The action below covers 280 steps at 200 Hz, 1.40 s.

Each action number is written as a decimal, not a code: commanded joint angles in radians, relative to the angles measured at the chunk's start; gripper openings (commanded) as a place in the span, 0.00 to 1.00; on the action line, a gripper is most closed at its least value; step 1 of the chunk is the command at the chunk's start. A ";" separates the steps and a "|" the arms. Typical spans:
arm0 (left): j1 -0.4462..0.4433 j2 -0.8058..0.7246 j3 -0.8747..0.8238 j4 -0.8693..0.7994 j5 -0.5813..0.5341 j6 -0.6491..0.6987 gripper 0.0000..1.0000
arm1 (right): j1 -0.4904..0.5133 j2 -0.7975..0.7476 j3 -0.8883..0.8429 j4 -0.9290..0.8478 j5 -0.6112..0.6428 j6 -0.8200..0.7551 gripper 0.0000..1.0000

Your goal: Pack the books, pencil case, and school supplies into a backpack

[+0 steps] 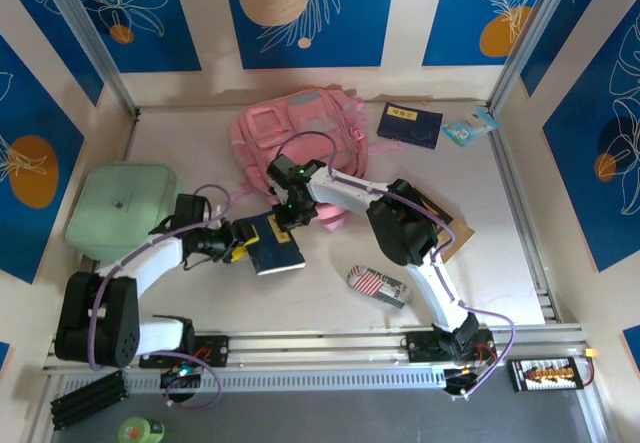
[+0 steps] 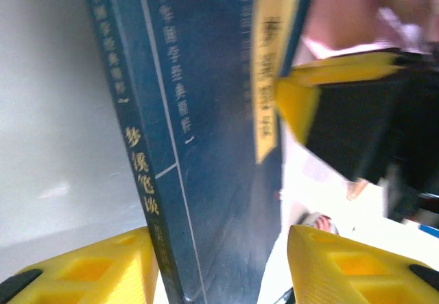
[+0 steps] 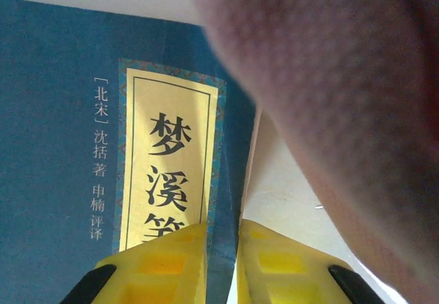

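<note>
Navy book [image 1: 275,250] mid counter [image 1: 330,308] near pink backpack [image 1: 300,128], left gripper [image 1: 238,245] astride its spine edge, clamped or not cannot tell, right gripper [image 1: 285,215] pinching its labelled edge

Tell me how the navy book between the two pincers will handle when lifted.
The navy book looks thin, so it may flex if held by one edge. Its cover appears smooth, possibly slippery. Being flat, it should not roll.

Probably a robot lab cell, table [image 1: 520,253] with aluminium rails [image 1: 320,341], blue leaf-print wall panels [image 1: 350,33]
</note>
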 commanded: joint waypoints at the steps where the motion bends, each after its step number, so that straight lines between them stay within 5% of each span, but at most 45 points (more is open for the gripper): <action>1: -0.009 -0.027 -0.015 0.152 0.087 -0.037 0.51 | 0.011 0.080 -0.035 -0.052 -0.032 0.010 0.16; 65: -0.011 0.068 -0.048 0.257 0.105 -0.093 0.47 | 0.008 0.086 -0.033 -0.050 -0.044 0.010 0.16; 112: -0.011 0.084 -0.041 0.236 0.076 -0.085 0.29 | 0.009 0.075 -0.039 -0.044 -0.043 0.008 0.16; 162: -0.010 -0.043 0.042 -0.060 -0.054 0.060 0.00 | 0.005 -0.096 -0.126 0.082 -0.043 0.026 0.24; 204: -0.010 -0.196 0.159 -0.228 -0.148 0.150 0.00 | -0.028 -0.293 -0.236 0.262 -0.067 0.086 0.42; 238: -0.011 -0.223 0.212 -0.096 -0.097 0.078 0.00 | -0.092 -0.461 -0.366 0.421 -0.072 0.189 0.56; 280: -0.021 -0.126 0.279 0.301 -0.074 -0.116 0.00 | -0.239 -0.635 -0.552 0.630 -0.158 0.384 0.70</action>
